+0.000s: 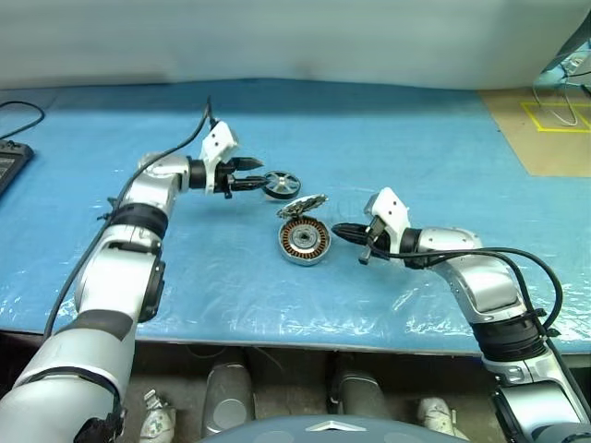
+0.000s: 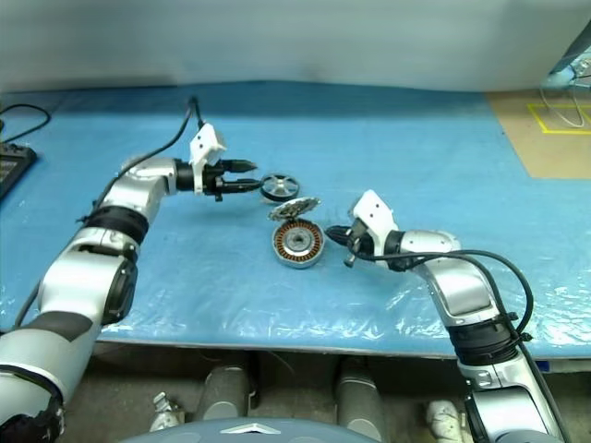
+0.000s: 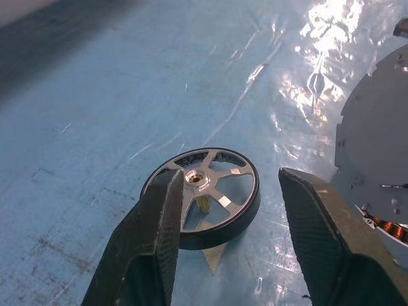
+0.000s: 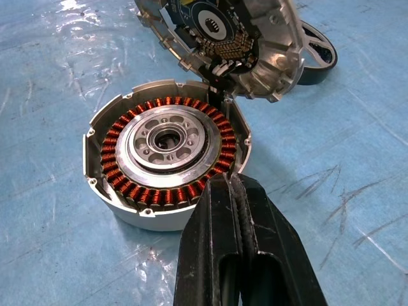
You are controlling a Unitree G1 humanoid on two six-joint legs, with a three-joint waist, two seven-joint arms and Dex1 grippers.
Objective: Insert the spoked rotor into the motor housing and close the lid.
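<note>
Left arm reaches forward and inward across the blue plastic-covered table (image 1: 388, 138), forearm roughly level, left end effector (image 1: 251, 173) pointing toward the robot's right with a slight downward tilt. Its fingers (image 3: 150, 239) stand apart at the spoked rotor (image 1: 281, 184), with a visible gap on at least one side; nothing gripped as far as the wrist view shows, though one finger overlaps the rim there so contact on that side is hard to tell. Rotor lies flat on the table, hub axis up, black rim and silvery spokes visible. Just to its right and nearer the robot sits the motor housing (image 1: 304, 242), flat on the table, open face up, copper coils ringing the central hub. The lid (image 1: 303, 206) is hinged up from the housing's far rim, tilted, patterned inner face toward the housing; its upper edge is cut off in the right wrist view. Right arm comes in from the right, elbow bent, right end effector (image 1: 348, 233) clenched empty, tips pointing left and a bit down, just beside the housing's right side; touching or not is unclear. A dark device (image 1: 9, 166) sits cropped at the table's far left.
</note>
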